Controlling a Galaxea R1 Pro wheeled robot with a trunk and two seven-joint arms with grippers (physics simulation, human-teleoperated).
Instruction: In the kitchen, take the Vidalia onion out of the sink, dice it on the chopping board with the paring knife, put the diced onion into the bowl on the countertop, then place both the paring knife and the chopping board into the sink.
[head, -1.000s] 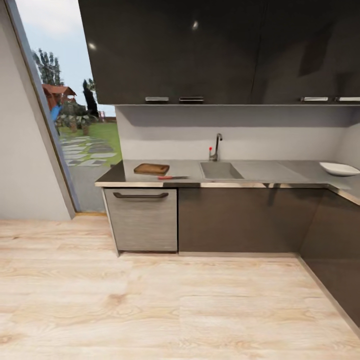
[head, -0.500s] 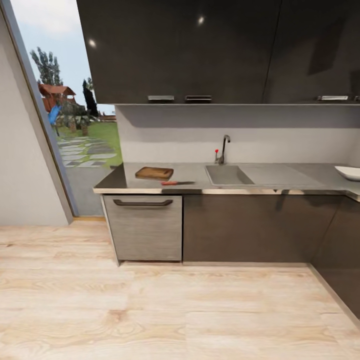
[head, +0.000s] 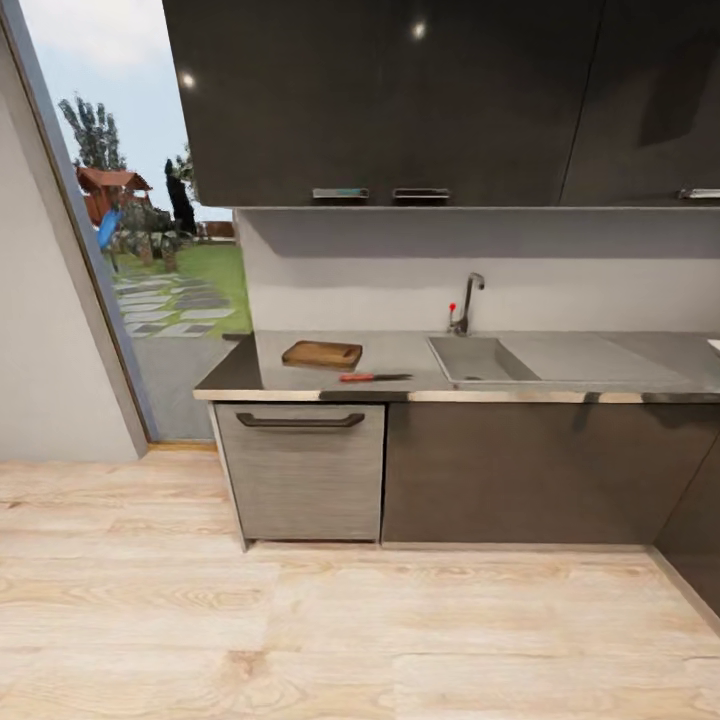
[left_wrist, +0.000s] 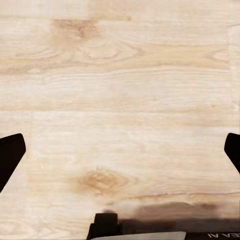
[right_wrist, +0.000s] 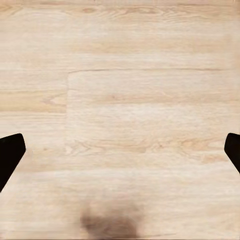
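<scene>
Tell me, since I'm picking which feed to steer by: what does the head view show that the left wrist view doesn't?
Head view alone: the countertop carrying the chopping board, the paring knife lying just in front of it, and the sink with its tap, dark cabinets above and below, plus a window onto a garden.

Left wrist view alone: the left tool, its two dark fingers spread wide apart, hanging over the floor with a shadow below it.

Shared: the pale wooden floor.

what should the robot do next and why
Probably roll closer to the countertop: wood floor lies between the robot and the cabinets, both grippers, left and right, hang open over it, and the sink looks out of reach.
</scene>
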